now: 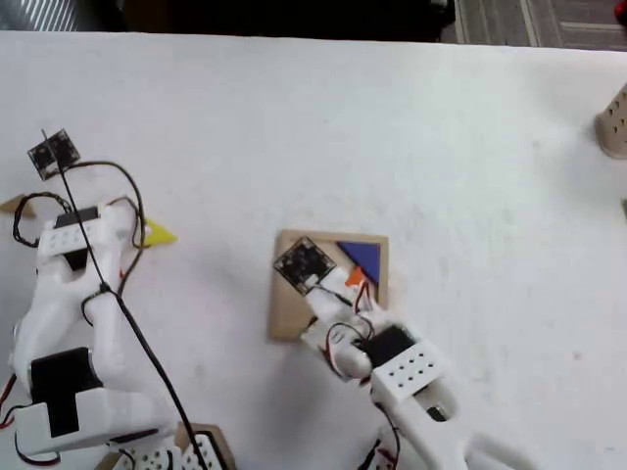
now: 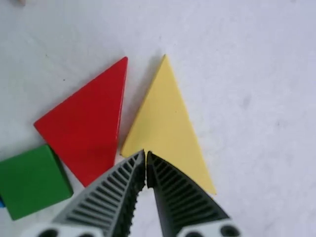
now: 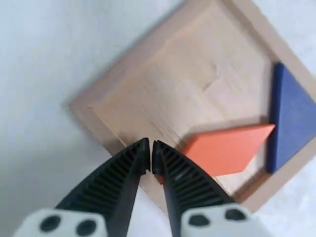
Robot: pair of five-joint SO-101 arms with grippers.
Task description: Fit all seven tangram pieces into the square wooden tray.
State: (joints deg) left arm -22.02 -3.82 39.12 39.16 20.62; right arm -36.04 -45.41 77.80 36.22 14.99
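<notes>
The left end effector (image 2: 145, 160) is clenched, its ribbed fingertips meeting over one corner of the yellow triangle (image 2: 165, 133), with nothing between them. A red triangle (image 2: 86, 131) lies just beside the yellow one, and a green square (image 2: 29, 180) just beside the red. The right end effector (image 3: 151, 150) is also clenched and empty, above the rim of the square wooden tray (image 3: 148, 84). In the tray, a blue triangle (image 3: 291, 123) fills the 1 o'clock corner, with an orange parallelogram (image 3: 224, 148) against it. On the white counter (image 1: 441, 147), the loose pieces sit well apart at the tray's 9 o'clock.
</notes>
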